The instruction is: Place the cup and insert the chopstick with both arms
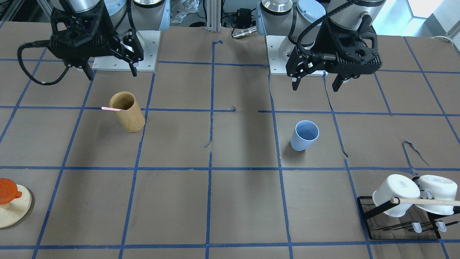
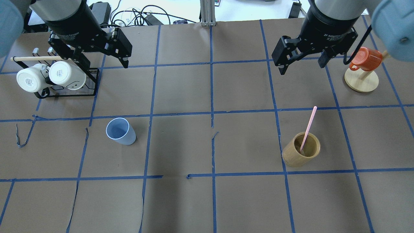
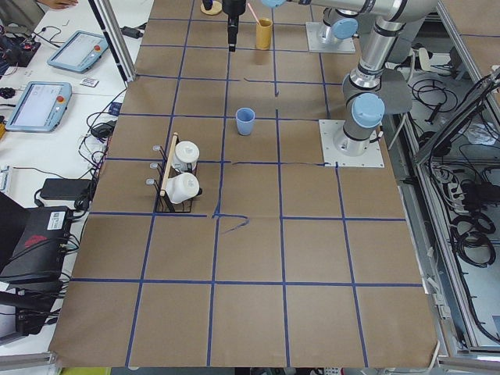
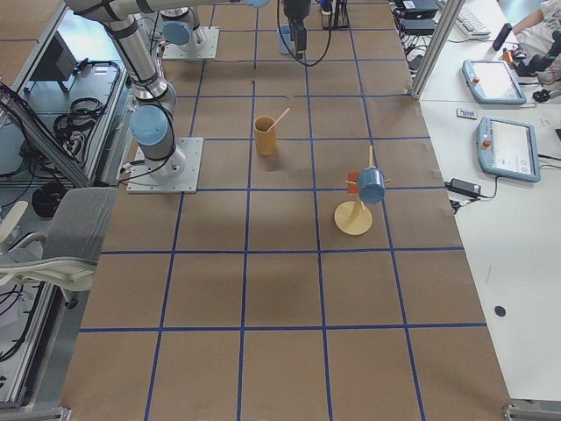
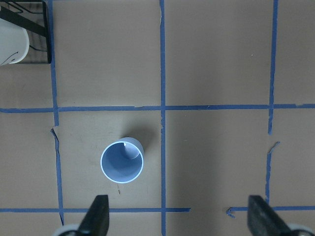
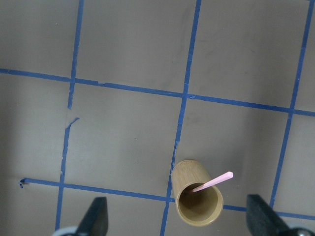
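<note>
The light-blue cup [image 1: 304, 136] stands upright and empty on the brown table, also seen in the overhead view [image 2: 120, 131] and the left wrist view [image 5: 122, 160]. My left gripper [image 1: 316, 86] [image 2: 101, 63] [image 5: 179, 219] is open and empty, high above the table, behind the cup. The pink chopstick [image 1: 110, 108] [image 2: 308, 128] [image 6: 212, 182] leans inside a tan bamboo cylinder [image 1: 127, 111] [image 2: 301, 149] [image 6: 197, 199]. My right gripper [image 1: 112, 73] [image 2: 302, 67] [image 6: 178, 219] is open and empty, high above and behind the cylinder.
A black rack [image 1: 395, 232] [image 2: 69, 94] holds two white mugs [image 1: 395, 194] [image 2: 66, 74] on a pale wooden rod [image 1: 427, 202] at the table's left end. An orange cup [image 1: 7, 190] [image 2: 365, 58] hangs on a round wooden stand [image 2: 361, 82] at the right end.
</note>
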### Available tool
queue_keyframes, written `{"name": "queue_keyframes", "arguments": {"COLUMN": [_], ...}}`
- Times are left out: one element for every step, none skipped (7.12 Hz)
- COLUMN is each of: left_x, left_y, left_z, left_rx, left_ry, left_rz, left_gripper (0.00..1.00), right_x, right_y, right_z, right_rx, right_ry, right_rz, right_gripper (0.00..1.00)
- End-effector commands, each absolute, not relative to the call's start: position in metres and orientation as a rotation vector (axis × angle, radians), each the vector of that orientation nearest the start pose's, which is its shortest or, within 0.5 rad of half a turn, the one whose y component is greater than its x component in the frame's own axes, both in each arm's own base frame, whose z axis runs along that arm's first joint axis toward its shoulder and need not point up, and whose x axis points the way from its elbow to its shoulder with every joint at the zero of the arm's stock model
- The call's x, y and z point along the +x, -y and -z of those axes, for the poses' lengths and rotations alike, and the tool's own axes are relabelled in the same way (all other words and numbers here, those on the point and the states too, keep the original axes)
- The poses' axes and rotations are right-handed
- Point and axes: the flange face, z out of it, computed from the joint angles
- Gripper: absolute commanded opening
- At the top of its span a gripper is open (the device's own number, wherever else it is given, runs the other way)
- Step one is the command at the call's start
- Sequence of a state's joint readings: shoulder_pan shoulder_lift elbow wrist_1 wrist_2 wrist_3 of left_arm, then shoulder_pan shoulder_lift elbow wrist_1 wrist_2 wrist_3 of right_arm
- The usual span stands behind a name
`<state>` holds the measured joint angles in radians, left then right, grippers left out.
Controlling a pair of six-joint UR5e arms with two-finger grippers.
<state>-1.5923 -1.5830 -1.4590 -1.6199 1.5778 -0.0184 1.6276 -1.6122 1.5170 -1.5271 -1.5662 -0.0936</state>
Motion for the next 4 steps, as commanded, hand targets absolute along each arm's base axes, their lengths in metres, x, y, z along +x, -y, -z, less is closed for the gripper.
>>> {"name": "queue_keyframes", "arguments": {"left_x": [-0.1432,-0.1432,-0.1431,-0.1432], "left_y": [0.4971,0.4971,0.4965,0.4970], "left_z": [-0.5321,-0.5321,-0.5321,-0.5313], "left_rx": [0.005,0.005,0.004,0.005], "left_ry": [-3.134,-3.134,-3.132,-3.134], "left_rz": [0.080,0.080,0.080,0.077], "left_gripper": [1.00,1.00,1.00,1.00], "right_x": [0.1606,0.1606,0.1606,0.1606], "right_y": [0.4691,0.4689,0.4685,0.4684], "right_z": [-0.5300,-0.5298,-0.5320,-0.5319], "right_rx": [-0.236,-0.236,-0.226,-0.205], "right_ry": [-3.128,-3.128,-3.128,-3.129], "right_rz": [0.080,0.077,0.094,0.092], "right_gripper": [1.00,1.00,1.00,1.00]}}
